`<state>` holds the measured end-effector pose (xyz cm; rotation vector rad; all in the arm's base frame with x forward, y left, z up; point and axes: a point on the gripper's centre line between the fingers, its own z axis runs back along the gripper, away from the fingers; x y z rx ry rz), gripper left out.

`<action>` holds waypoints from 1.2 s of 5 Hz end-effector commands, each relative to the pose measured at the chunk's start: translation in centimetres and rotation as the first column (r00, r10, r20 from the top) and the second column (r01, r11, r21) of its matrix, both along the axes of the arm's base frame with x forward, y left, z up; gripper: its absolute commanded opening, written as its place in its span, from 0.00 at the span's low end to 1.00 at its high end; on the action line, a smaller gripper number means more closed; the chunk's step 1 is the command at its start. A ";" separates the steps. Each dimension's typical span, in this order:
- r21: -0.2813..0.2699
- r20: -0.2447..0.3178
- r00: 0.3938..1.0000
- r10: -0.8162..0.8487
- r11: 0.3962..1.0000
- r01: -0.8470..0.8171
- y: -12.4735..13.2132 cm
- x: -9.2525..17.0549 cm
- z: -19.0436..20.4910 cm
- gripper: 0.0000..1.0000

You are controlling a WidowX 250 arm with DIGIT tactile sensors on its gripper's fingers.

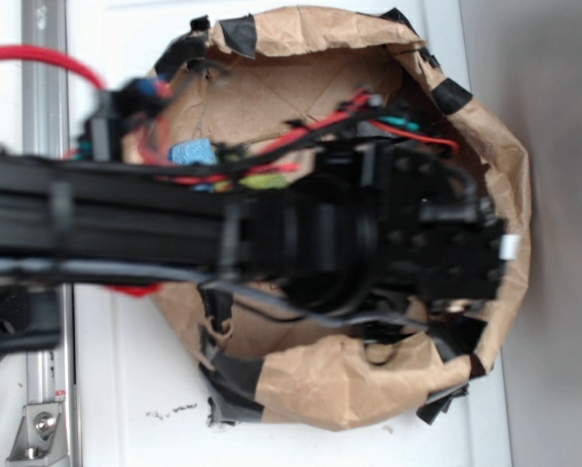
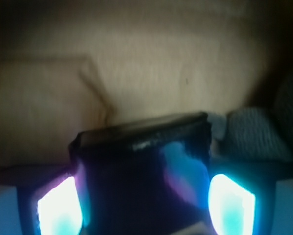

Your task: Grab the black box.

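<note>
Wrist view: the small flat glossy black box (image 2: pixel 141 161) sits right between the two glowing finger pads (image 2: pixel 61 208), its top edge showing, brown paper behind it. The gripper (image 2: pixel 145 205) looks clamped on the box: both pads sit tight at its sides, no gap visible on either one. A grey textured thing (image 2: pixel 254 134) lies just beside the box on the right; what it is can't be told.

Exterior view: the black robot arm (image 1: pixel 174 219) reaches across into the crumpled brown paper bowl with black tape patches on its rim (image 1: pixel 349 389). The arm head hides the box and the gripper there, so the box's spot in the bowl is only under the arm's end, right half. A blue sponge-like piece (image 1: pixel 192 152) and red cables (image 1: pixel 310 126) show above the arm.

Step in hand, judged: grasp made or just closing, lift not confirmed. Next move calls for holding the squeeze and raising straight up, clear of the paper wall and the grey thing. The glossy faces may slip if grip is light.
</note>
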<state>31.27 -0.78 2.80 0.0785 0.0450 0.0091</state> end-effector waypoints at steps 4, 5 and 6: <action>-0.148 0.152 0.971 -0.186 0.967 0.208 -3.0 -3.0 2.3 0.00; -0.153 0.166 0.971 -0.171 0.968 0.196 -2.7 -3.0 3.2 0.00; -0.202 0.234 0.965 -0.122 0.964 0.171 -1.5 -3.8 6.9 0.00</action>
